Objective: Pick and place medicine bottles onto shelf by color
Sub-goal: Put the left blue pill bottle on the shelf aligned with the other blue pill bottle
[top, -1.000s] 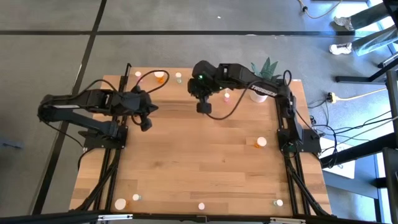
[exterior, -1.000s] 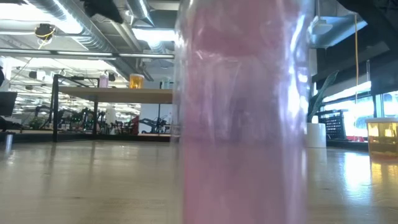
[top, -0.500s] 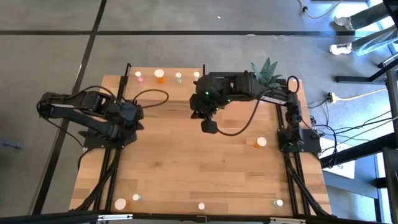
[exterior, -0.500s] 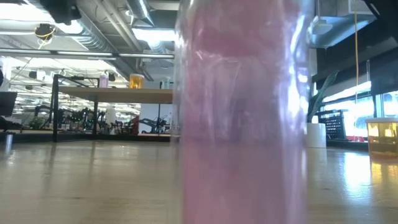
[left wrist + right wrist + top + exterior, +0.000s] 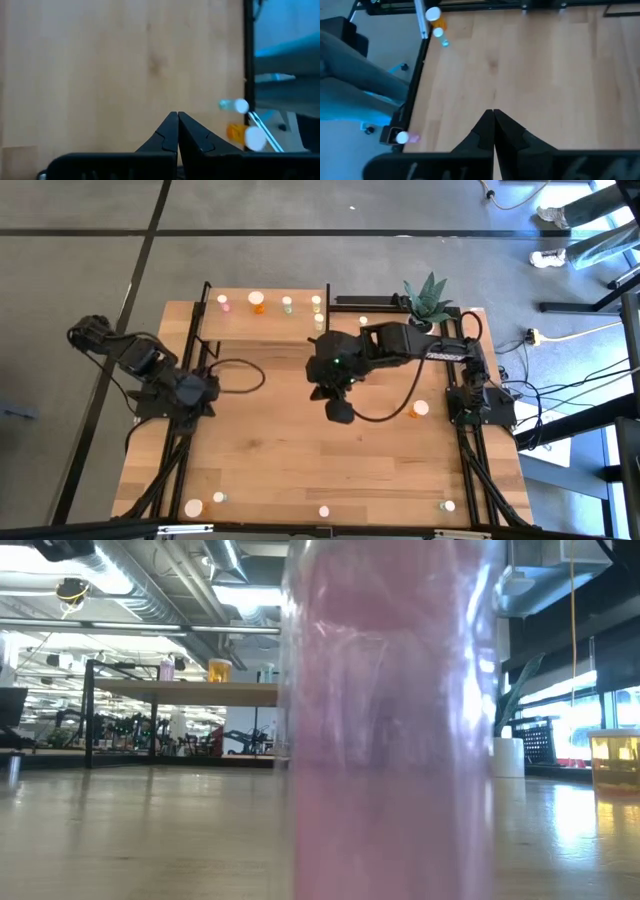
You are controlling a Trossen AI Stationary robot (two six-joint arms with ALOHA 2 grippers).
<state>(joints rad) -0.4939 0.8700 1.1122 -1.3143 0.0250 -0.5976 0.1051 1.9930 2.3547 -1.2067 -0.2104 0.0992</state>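
- High view: the right gripper [image 5: 339, 411] hangs over the middle of the table [image 5: 300, 470], well apart from every bottle; its wrist view shows the jaws clenched on nothing.
- The left gripper [image 5: 203, 391] is moving near its base at the table's left edge; its wrist view likewise shows the jaws pressed together and empty.
- The shelf [image 5: 265, 328] stands at the far edge of the table, between the two arms' bases. Four bottles sit in a row along its back: a pink bottle [image 5: 222, 302], an orange bottle [image 5: 258, 301], a green bottle [image 5: 287, 303] and a yellowish bottle [image 5: 317, 303].
- Off the shelf, six bottles can be counted: one orange bottle standing upright near the right arm's base, one white-capped bottle [image 5: 363, 323] by the plant pot [image 5: 428, 300], and four along the near edge: an orange one [image 5: 193, 507], a small green one [image 5: 220, 498], a pink one [image 5: 324, 510] and one at the right corner [image 5: 448, 505].
- Low view: the near-edge pink bottle fills the lens, so little else can be checked there.
- Judged step: between placements, no bottle in hand; sorting looks under halfway.
- Next move, as judged: the left jaws must part and come down around a loose bottle, one of those at the near left corner. It may tip when touched.
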